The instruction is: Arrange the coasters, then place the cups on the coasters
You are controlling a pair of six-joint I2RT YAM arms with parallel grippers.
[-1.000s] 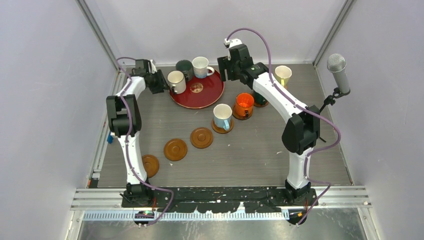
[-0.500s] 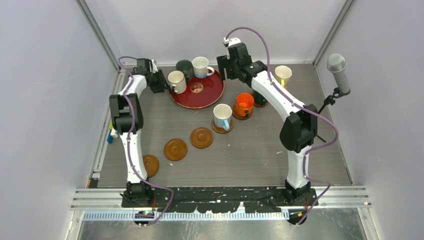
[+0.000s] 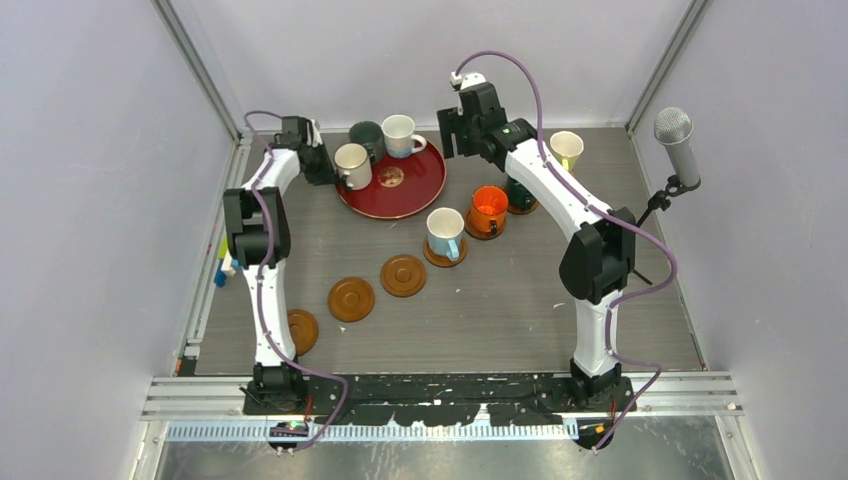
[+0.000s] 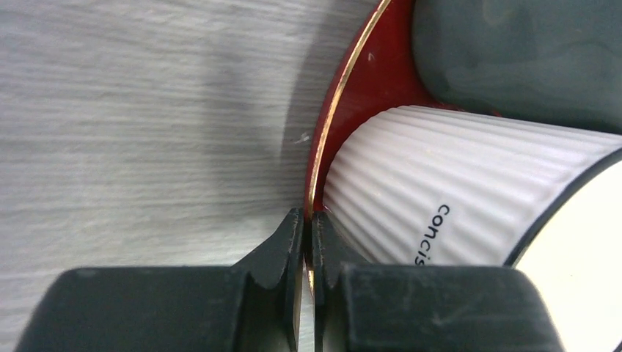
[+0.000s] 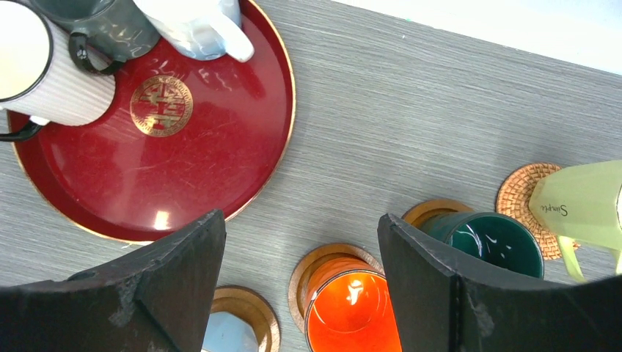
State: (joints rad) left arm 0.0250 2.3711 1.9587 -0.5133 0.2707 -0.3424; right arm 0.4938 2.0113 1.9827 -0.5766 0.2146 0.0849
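Note:
My left gripper (image 4: 309, 216) is shut on the gold rim of the red tray (image 4: 350, 88), right beside a white ribbed cup (image 4: 455, 176). In the top view the left gripper (image 3: 325, 165) sits at the tray's left edge. The tray (image 3: 400, 195) also carries a dark grey-green cup (image 3: 368, 135) and a white cup (image 3: 400, 133). Light blue (image 3: 444, 235), orange (image 3: 489, 210), dark teal (image 5: 488, 238) and pale yellow (image 3: 566, 150) cups stand on coasters. Three coasters (image 3: 403, 275) (image 3: 351, 299) (image 3: 300, 330) lie bare. My right gripper (image 5: 301, 220) hangs open behind the orange cup (image 5: 352, 315).
A microphone on a stand (image 3: 676, 140) rises at the right edge of the table. Grey walls close in the back and both sides. A metal rail (image 3: 210, 260) runs along the left edge.
My left gripper has closed on the tray's rim. The right arm has hardly moved.

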